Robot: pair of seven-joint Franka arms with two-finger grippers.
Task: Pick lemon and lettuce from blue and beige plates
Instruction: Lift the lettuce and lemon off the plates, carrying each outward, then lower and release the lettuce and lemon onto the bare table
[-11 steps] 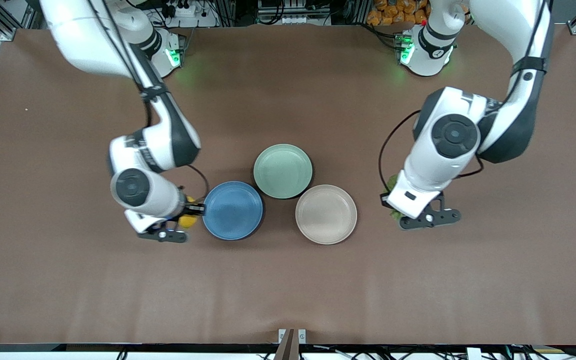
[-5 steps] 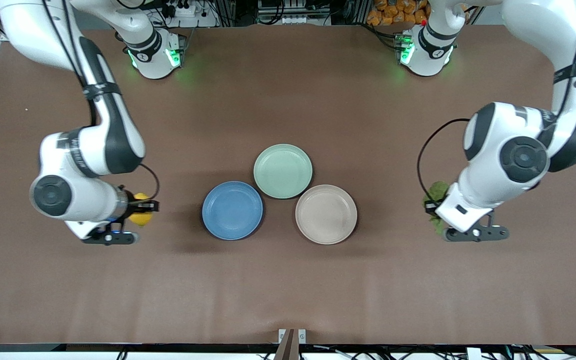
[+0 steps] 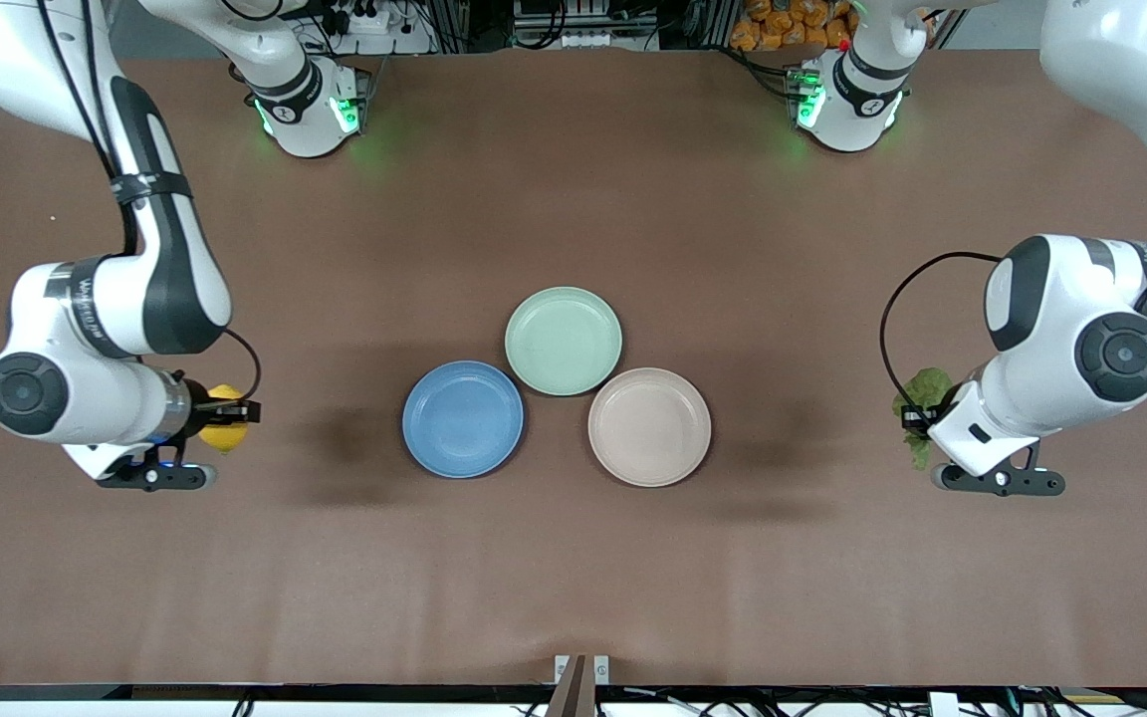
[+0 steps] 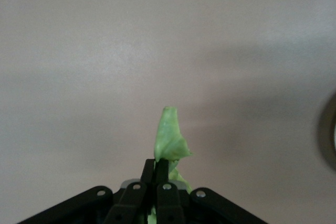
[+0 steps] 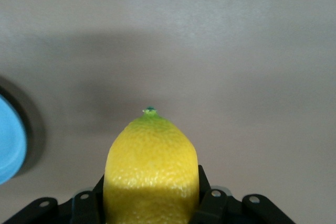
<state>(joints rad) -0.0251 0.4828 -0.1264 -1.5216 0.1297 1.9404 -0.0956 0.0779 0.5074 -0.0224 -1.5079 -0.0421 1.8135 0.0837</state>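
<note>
Right tool [image 3: 231,413] around lemon [image 3: 222,418]

- The right pincer [image 3: 227,418], at the frame's left edge, is clamped on the lemon [image 3: 222,420] above the bare brown counter [image 3: 573,578].
- The left pincer [image 3: 917,416], at the frame's right edge, grips the lettuce [image 3: 920,398] above the counter.
- At frame centre sit three empty plates: the blue plate [image 3: 463,419] lower left, the beige plate [image 3: 649,426] lower right, the mint-green plate [image 3: 564,341] above, nearly touching both.
</note>
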